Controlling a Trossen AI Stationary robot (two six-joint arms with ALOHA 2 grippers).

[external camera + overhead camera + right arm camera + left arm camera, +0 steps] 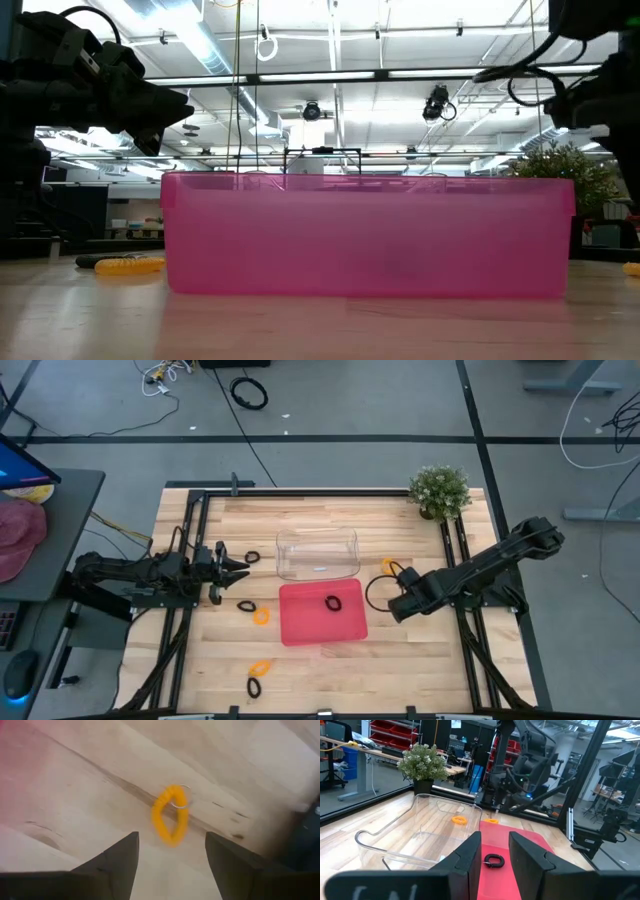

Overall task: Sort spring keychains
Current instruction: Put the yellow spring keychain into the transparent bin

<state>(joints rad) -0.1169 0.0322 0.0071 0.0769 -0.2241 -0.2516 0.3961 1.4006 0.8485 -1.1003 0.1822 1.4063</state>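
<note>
Small coiled keychains lie flat on the wooden table. One black keychain [332,601] [494,861] lies inside the pink tray [300,625]. An orange keychain [388,566] [170,815] with a metal ring lies to the right of the clear tray [317,553]. Others lie left of the pink tray: black [252,556], black [246,605], orange [261,615]. An orange keychain [260,668] and a black one [254,686] are near the front edge. My left gripper [236,568] [495,855] hovers open left of the trays. My right gripper [398,603] [171,836] is open above the orange keychain, apart from it.
A potted plant [439,490] stands at the table's far right corner. Black frame rails [190,550] run along both sides of the table. In the low view the pink tray's wall [370,235] fills the middle, and an orange keychain [128,265] lies to its left.
</note>
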